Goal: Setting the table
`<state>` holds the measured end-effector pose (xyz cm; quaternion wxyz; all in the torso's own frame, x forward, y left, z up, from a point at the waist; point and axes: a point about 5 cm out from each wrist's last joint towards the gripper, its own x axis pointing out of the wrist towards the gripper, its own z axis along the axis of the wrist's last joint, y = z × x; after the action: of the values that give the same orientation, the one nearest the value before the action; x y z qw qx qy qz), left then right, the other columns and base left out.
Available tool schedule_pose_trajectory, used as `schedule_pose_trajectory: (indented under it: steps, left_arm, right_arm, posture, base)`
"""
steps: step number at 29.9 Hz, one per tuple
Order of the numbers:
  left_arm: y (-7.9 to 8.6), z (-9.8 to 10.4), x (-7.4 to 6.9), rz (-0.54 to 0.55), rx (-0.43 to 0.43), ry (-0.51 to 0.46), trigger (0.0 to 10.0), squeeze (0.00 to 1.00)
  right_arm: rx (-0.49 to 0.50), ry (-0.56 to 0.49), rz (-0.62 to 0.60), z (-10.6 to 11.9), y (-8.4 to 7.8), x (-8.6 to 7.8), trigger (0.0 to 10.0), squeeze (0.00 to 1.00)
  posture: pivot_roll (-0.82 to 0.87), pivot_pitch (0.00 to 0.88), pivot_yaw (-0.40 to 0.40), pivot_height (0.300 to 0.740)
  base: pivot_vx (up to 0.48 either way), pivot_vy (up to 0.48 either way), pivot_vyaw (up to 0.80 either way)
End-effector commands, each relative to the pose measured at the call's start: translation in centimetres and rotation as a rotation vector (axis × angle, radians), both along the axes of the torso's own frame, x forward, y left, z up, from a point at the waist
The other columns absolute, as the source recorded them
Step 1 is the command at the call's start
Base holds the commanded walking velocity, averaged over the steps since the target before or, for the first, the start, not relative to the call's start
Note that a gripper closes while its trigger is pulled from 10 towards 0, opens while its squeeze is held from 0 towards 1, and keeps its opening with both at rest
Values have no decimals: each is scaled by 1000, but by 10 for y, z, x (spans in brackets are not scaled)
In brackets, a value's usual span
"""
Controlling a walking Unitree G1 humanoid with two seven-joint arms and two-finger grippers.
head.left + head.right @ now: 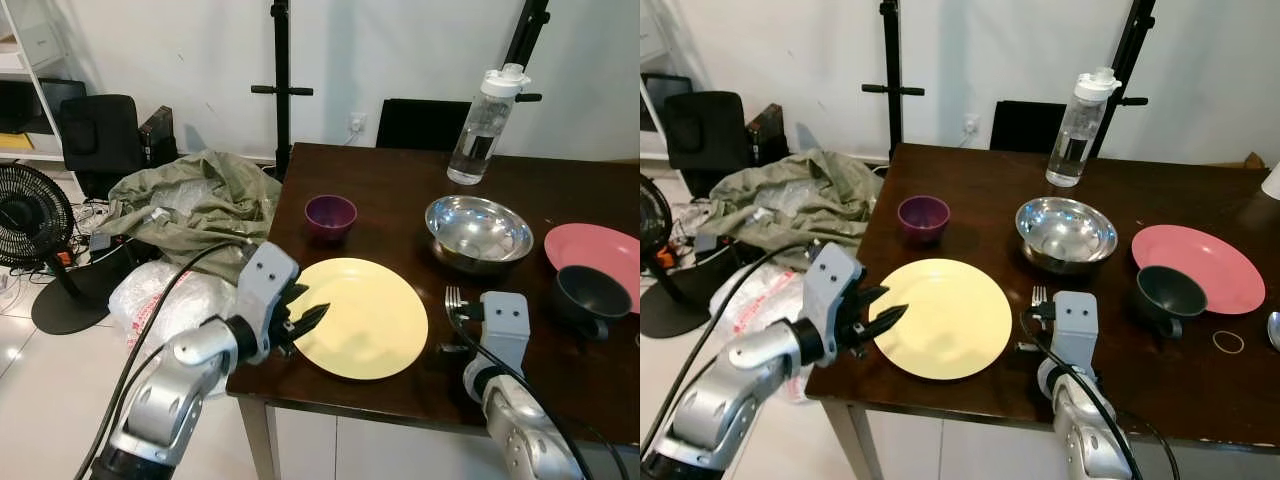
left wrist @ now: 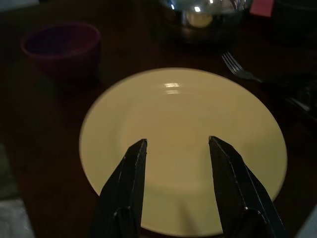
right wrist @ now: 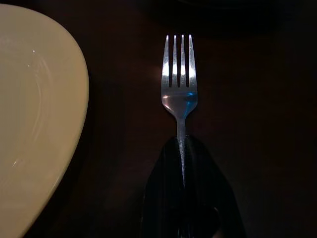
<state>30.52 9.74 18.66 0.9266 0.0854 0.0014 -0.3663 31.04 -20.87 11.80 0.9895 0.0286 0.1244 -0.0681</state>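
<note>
A yellow plate (image 1: pixel 358 316) lies near the front edge of the dark wooden table (image 1: pixel 400 190). My left gripper (image 1: pixel 312 320) hovers open at the plate's left rim, and in its wrist view the two black fingers (image 2: pixel 130 171) spread over the yellow plate (image 2: pixel 183 144). Just right of the plate, a silver fork (image 3: pixel 179 94) rests with its tines pointing away, and my right gripper (image 3: pixel 185 163) is shut on its handle. In the head views the fork's tines (image 1: pixel 453 298) poke out beyond my right wrist.
A small purple bowl (image 1: pixel 330 215), a steel bowl (image 1: pixel 478 231), a pink plate (image 1: pixel 600 250) with a dark cup (image 1: pixel 590 295) and a water bottle (image 1: pixel 484 125) stand farther back. A fan (image 1: pixel 35 220) and an olive cloth heap (image 1: pixel 195 205) sit on the floor at left.
</note>
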Motion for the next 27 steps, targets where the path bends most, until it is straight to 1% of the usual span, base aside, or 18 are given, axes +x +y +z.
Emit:
schedule_pose_trajectory:
  steps: [1,2,3,4,8,12,13,14,15,16,17,18,20,23,27]
  left_arm:
    - [2,-6,-8,15,-13,1,10000,0]
    - [2,-6,-8,15,-13,1,10000,0]
    - [3,-8,-12,13,-9,-14,10000,0]
    - [5,-12,-21,10,-23,-18,10000,0]
    - [6,-14,-36,-13,-41,-18,10000,0]
    - [8,-14,-47,-12,-61,-14,10000,0]
    - [8,-15,-49,-11,-60,-14,10000,0]
    - [8,-15,-49,-11,-60,-14,10000,0]
    - [8,-16,-52,-4,-59,-13,10000,0]
    - [8,-16,-52,0,-58,-11,10000,0]
    - [8,-16,-52,0,-58,-11,10000,0]
    - [8,-18,-52,7,-57,-10,10000,0]
    - [8,-18,-52,10,-57,-11,10000,0]
    - [6,-19,-51,17,-58,-9,10000,0]
    - [4,-17,-47,26,-61,-14,10000,0]
  right_arm:
    - [41,97,-29,-23,-1,-11,0,0]
    - [41,97,-29,-23,-1,-11,0,0]
    - [45,79,-30,-20,0,-12,0,0]
    - [59,55,-36,-16,2,-12,0,0]
    - [69,19,-37,-9,5,-14,0,0]
    - [81,-29,-20,-3,12,-19,0,0]
    - [80,-52,-11,0,14,-21,2118,0]
    - [80,-52,-11,0,14,-21,2118,0]
    - [79,-96,7,4,19,-27,8392,0]
    - [73,-120,11,6,20,-30,10000,0]
    - [73,-120,11,6,20,-30,10000,0]
    - [75,-156,12,11,22,-35,10000,0]
    - [78,-168,11,12,23,-37,10000,0]
    - [73,-218,9,19,24,-41,10000,0]
    - [36,-297,10,34,25,-42,10000,0]
  posture:
    - [70,132,88,740]
    - [70,132,88,740]
    - [69,132,89,740]
    - [65,134,88,740]
    - [61,135,85,740]
    - [57,136,81,740]
    - [58,136,79,740]
    - [58,136,79,740]
    - [56,136,78,740]
    - [56,136,78,740]
    - [56,136,78,740]
    - [49,137,77,740]
    - [49,137,77,740]
    - [34,139,77,740]
    - [29,139,76,740]
  base:
    - [0,0,0]
    - [0,0,0]
    - [0,0,0]
    - [0,0,0]
    - [0,0,0]
    - [0,0,0]
    - [0,0,0]
    - [0,0,0]
    - [0,0,0]
    - [0,0,0]
    - [0,0,0]
    - [0,0,0]
    - [0,0,0]
    - [0,0,0]
    - [0,0,0]
